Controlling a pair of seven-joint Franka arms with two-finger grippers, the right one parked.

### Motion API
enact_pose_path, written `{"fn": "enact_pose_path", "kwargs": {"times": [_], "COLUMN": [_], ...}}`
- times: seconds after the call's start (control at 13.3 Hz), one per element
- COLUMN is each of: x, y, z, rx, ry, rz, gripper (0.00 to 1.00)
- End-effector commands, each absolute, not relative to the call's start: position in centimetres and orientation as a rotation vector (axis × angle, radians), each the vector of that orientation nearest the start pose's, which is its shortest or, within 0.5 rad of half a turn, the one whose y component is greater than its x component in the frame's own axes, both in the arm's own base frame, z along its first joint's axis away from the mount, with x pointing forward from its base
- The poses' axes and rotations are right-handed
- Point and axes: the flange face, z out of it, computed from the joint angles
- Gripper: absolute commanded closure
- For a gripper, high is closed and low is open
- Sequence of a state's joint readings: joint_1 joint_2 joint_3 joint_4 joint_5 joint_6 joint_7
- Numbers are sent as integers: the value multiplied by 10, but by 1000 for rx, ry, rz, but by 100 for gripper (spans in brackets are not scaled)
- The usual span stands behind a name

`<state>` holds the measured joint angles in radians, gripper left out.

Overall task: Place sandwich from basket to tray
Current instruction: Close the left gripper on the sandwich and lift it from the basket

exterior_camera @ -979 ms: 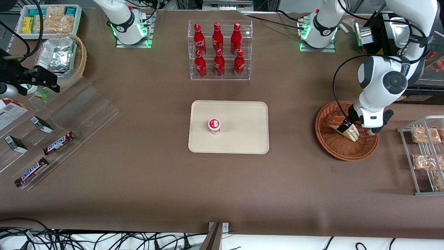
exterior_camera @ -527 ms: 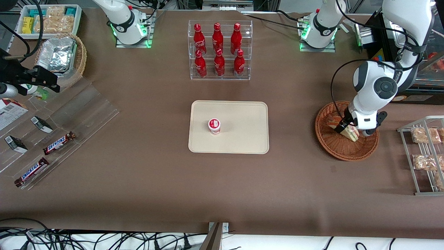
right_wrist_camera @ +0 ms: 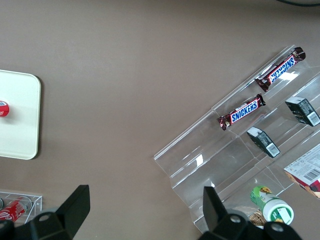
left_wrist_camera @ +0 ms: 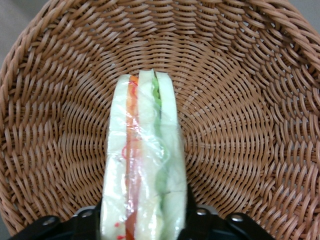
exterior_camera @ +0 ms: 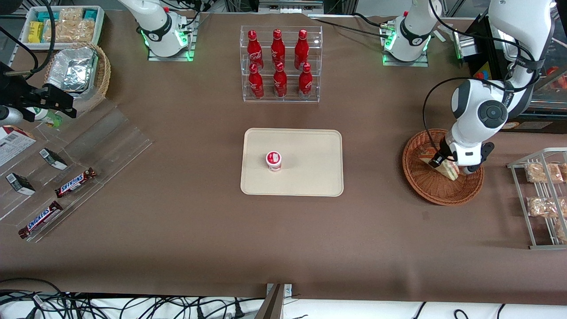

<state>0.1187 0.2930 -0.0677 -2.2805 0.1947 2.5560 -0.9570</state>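
Note:
The sandwich (exterior_camera: 448,169) is a pale wedge with red and green layers in clear wrap, lying in the reddish-brown woven basket (exterior_camera: 425,188) toward the working arm's end of the table. My gripper (exterior_camera: 440,163) is down in the basket, its dark fingers pressed against both bread faces. In the left wrist view the sandwich (left_wrist_camera: 145,165) stands on edge between the jaws of the gripper (left_wrist_camera: 144,226), with the basket (left_wrist_camera: 240,125) weave all around it. The cream tray (exterior_camera: 310,150) lies mid-table, well apart from the basket, and a corner of the tray (right_wrist_camera: 17,115) shows in the right wrist view.
A small red-and-white cup (exterior_camera: 273,160) stands on the tray. A clear rack of red bottles (exterior_camera: 280,64) is farther from the camera than the tray. A wire rack with snack packs (exterior_camera: 542,195) stands beside the basket. Snickers bars (exterior_camera: 75,182) on a clear stand lie toward the parked arm's end.
The arm's wrist and elbow shifted a little toward the tray side over the basket, and the gripper settled lower around the sandwich. The jaws have moved closer together in the last half second.

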Motion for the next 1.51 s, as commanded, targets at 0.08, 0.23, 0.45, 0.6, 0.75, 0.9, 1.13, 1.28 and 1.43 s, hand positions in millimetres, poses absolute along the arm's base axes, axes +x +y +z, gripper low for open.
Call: {"fn": "enact_pose_path", "kwargs": {"times": [0.08, 0.23, 0.45, 0.6, 0.75, 0.9, 1.13, 1.28, 1.43], "x": [536, 540, 560, 573, 586, 595, 601, 596, 593], "y": [26, 25, 19, 0, -12, -33, -78, -114, -145], "z": [235, 255, 293, 328, 358, 385, 419, 425, 439], "rx": [-2785, -2780, -2736, -2757, -2775, -2810, -2893, -2930, -2971], "ry": [-1236, -1228, -1200, -1101, -1050, -958, -867, -777, -710], "rz": [-76, -87, -18, 18, 42, 46, 42, 45, 13], "gripper": [83, 83, 83, 83, 83, 83, 83, 81, 81]}}
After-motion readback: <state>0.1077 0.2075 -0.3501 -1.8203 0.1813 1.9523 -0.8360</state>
